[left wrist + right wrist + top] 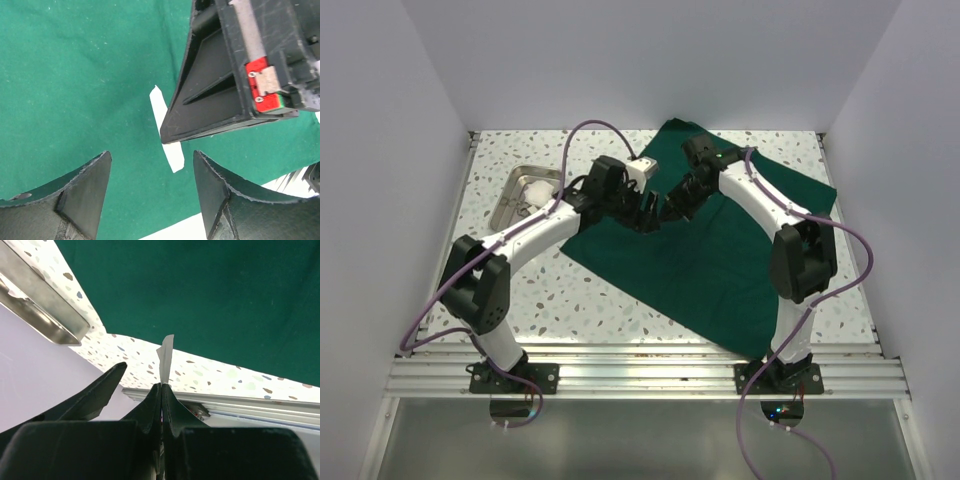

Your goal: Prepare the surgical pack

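Observation:
The surgical pack [710, 265] is a dark green drape spread flat across the middle and right of the table. Both grippers meet above its left part. My right gripper [162, 385] is shut on a thin white strip [166, 356] that sticks out past its fingertips. In the left wrist view the same strip [169, 150] hangs below the right gripper's black fingers [210, 100], over the green cloth [75, 90]. My left gripper [152, 167] stands open just in front of the strip, with nothing between its fingers. From above, the left gripper [642, 213] and the right gripper [672, 208] almost touch.
A shiny metal tray [513, 205] with white pieces [538, 190] in it stands at the back left, beside the drape's left edge. White walls close in the speckled table [570, 290]. An aluminium rail [640, 372] runs along the near edge.

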